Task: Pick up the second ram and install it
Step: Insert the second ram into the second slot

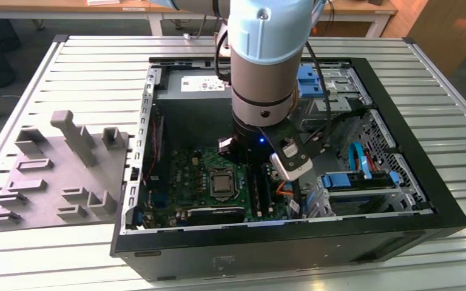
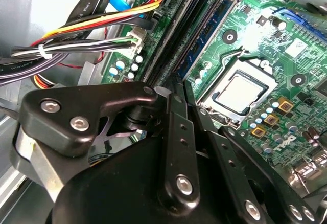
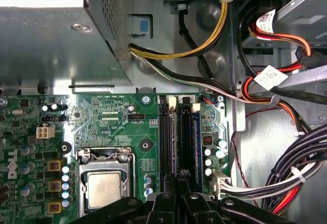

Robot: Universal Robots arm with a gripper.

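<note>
My gripper (image 3: pixel 179 182) is down inside the open computer case (image 1: pixel 427 200), right over the ram slots (image 3: pixel 173 132) of the green motherboard (image 1: pixel 186 176). A dark ram stick with blue along its side (image 3: pixel 187 137) stands in the slots, running away from the gripper's tip (image 2: pixel 173 88). The same ram stick (image 2: pixel 205 32) appears in the second wrist view. Whether the gripper grasps this stick or only hovers over it cannot be told. In the exterior view, the arm's wrist (image 1: pixel 261 115) and the gripper cover the far part of the slots.
The processor socket (image 3: pixel 103 189) lies beside the slots. Coloured cable bundles (image 3: pixel 286 178) crowd the slots' other side, and the metal power supply box (image 3: pixel 56 35) lies beyond them. A grey parts holder (image 1: pixel 55 176) stands on the slatted table at the exterior view's left.
</note>
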